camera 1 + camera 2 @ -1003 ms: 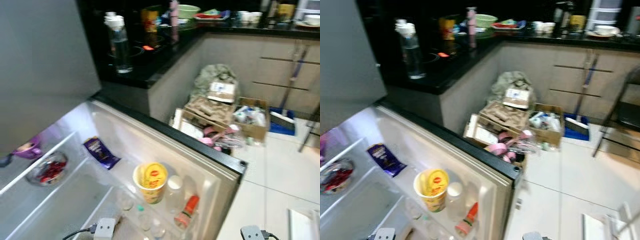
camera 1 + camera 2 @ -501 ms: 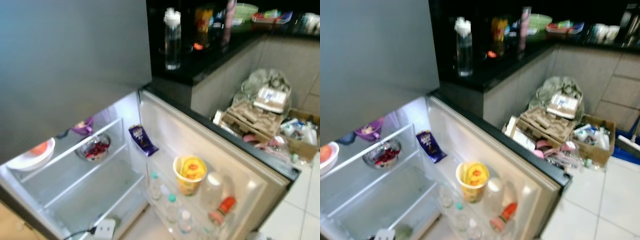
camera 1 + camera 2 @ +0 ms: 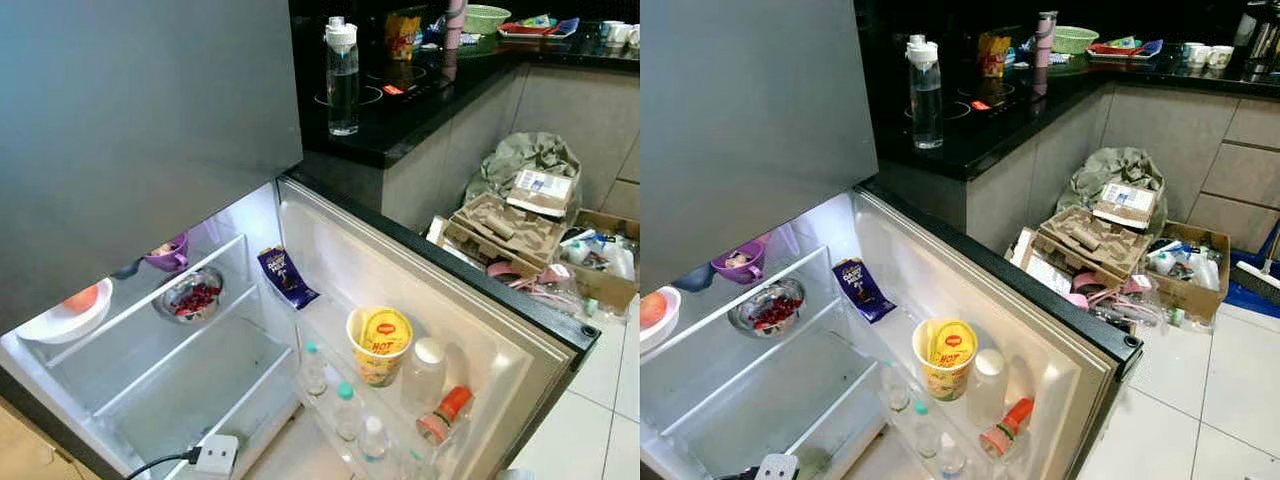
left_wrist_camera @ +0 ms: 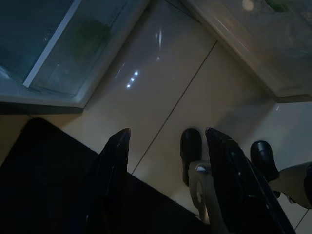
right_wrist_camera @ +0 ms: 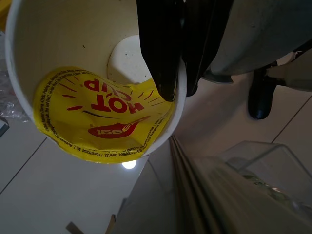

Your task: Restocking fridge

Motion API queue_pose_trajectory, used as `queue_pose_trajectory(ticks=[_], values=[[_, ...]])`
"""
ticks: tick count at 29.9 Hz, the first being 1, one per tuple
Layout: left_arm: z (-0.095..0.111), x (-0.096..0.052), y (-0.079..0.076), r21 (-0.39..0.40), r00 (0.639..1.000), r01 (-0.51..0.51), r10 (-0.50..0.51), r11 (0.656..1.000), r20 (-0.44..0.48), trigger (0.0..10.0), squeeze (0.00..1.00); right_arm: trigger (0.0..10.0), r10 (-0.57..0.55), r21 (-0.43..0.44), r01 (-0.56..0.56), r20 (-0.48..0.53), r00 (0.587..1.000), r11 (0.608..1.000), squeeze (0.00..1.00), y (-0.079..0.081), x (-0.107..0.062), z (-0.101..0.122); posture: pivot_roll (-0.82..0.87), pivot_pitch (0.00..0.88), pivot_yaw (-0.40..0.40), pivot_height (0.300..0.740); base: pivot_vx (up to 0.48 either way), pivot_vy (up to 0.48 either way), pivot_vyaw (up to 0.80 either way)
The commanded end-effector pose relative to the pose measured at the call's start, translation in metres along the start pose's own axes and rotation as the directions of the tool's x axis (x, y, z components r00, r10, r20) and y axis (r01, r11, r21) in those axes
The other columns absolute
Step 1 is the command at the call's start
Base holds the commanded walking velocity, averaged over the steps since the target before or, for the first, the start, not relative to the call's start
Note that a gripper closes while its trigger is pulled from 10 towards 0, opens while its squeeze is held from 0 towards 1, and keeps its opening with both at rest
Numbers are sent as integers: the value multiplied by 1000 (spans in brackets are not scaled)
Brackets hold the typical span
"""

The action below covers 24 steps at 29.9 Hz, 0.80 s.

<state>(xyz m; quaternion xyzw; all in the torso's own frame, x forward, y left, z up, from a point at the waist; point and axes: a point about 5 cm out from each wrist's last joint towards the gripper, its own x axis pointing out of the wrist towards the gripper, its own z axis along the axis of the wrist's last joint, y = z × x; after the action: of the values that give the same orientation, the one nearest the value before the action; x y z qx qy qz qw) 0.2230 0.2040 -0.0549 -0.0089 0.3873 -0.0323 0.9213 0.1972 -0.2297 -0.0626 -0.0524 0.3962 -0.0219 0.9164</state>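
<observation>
A white paper noodle cup (image 5: 87, 73) with a peeled-back yellow "HOT CUP" lid is hanging tilted above the tiled floor, its rim pinched between the right gripper's (image 5: 180, 90) black fingers (image 5: 158, 58), beside the open white fridge door's (image 3: 440, 300) edge.

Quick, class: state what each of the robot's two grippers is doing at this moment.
Left gripper: open, holding nothing, hanging over the floor tiles.
Right gripper: shut on the rim of a noodle cup with a yellow lid.
</observation>
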Motion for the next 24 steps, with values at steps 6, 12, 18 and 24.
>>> queue_pose_trajectory(ticks=[6,12,18,24], values=[[-8,-1,0,1,999,1,-1,1000,-42,10000,0,10000,-6,11,6,-42,999,1000,0,-3,-2,-11,-156,146,48,740,0,0,0],[-8,-1,0,2,999,5,-5,1000,-48,10000,0,10000,-6,15,7,-54,998,1000,0,-2,-3,-14,-154,143,50,740,0,49,0],[-8,-1,2,6,999,8,-7,1000,-50,10000,0,10000,-7,20,9,-68,998,1000,0,0,-2,-17,-151,137,55,740,0,201,0],[-8,-1,2,9,999,9,-8,1000,-51,10000,0,10000,-7,22,8,-72,997,1000,0,0,-2,-18,-151,135,56,740,0,80,0]])
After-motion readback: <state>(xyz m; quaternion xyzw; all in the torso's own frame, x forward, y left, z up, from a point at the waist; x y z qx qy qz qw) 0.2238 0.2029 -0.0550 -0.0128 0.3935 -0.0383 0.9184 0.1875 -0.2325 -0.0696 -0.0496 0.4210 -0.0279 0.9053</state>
